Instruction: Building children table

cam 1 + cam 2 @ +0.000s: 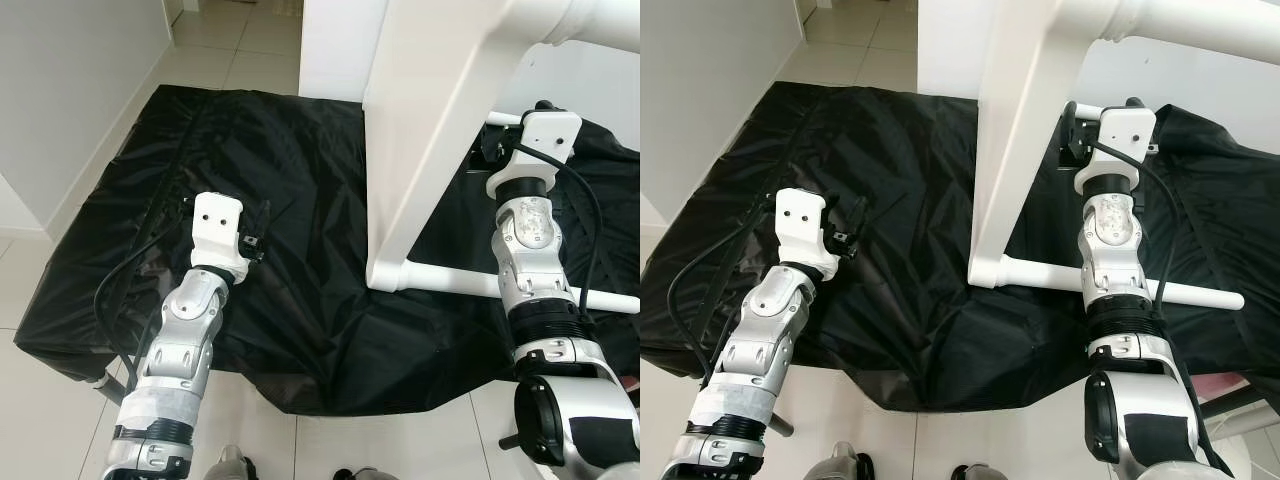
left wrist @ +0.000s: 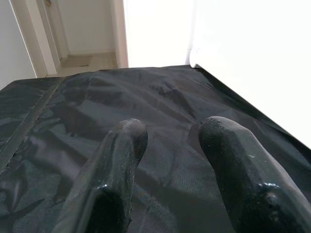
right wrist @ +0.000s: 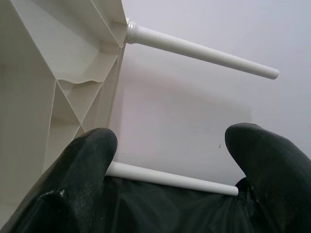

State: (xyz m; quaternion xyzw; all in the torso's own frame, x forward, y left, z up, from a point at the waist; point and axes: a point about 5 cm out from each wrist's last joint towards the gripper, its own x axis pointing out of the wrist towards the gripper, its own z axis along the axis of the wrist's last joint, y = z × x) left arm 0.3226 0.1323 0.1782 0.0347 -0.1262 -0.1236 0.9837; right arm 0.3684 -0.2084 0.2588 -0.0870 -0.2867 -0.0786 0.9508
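Table (image 1: 430, 150) stands on edge — just left of open right hand (image 3: 170, 145).

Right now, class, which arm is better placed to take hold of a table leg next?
Probably the right: its open tool is beside the white table, facing two legs. The left tool hovers over the black sheet.

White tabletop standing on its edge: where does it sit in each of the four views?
Left eye: white tabletop, upper centre-right, upright.
Right eye: upper centre.
Left wrist: plain pale slab rising from the sheet.
Right wrist: its ribbed underside.
Shared landmark: black sheet beneath it.
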